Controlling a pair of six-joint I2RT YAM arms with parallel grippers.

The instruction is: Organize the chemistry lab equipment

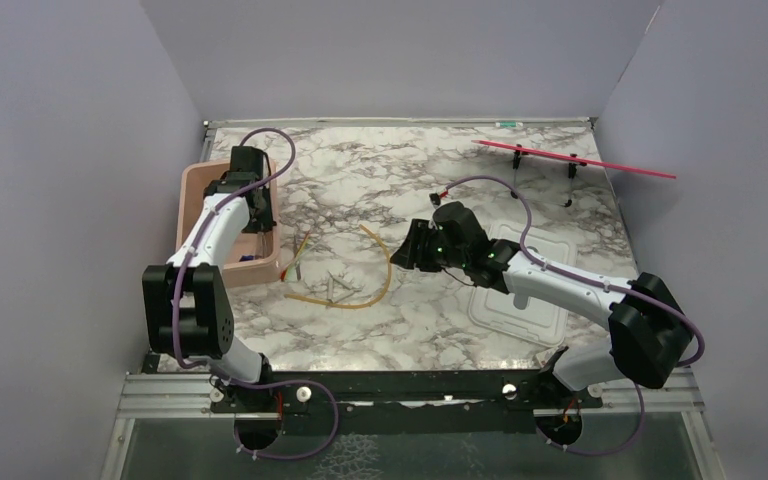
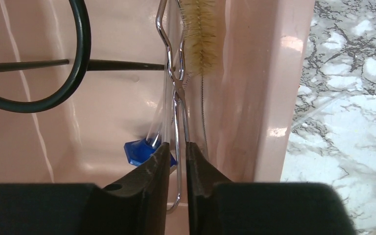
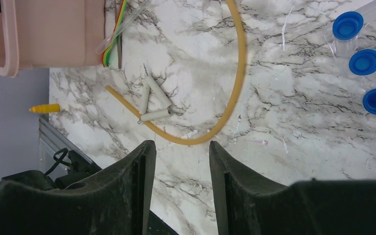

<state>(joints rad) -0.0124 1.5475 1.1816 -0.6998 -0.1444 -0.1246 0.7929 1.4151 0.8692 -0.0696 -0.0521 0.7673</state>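
Observation:
My left gripper [image 1: 260,215] is down inside the pink tub [image 1: 192,200]. In the left wrist view it [image 2: 177,147] is slightly open over the metal tongs [image 2: 176,98], which hang along the tub's right wall. A black wire ring [image 2: 78,63], a bristle brush [image 2: 200,39] and a blue-based clear vial [image 2: 139,151] lie in the tub. My right gripper [image 1: 407,250] is open and empty above the table [image 3: 178,147]. The amber rubber tubing [image 1: 385,270] curves just ahead of it [image 3: 240,73]. Three clear blue-capped tubes [image 3: 364,62] lie to its right.
Small white rod pieces [image 3: 154,95] lie inside the tubing's curve. A coloured strip [image 3: 112,39] rests by the tub's corner. The white lid [image 1: 520,300] lies under my right arm. A red rod on black stands [image 1: 580,158] is at the back right.

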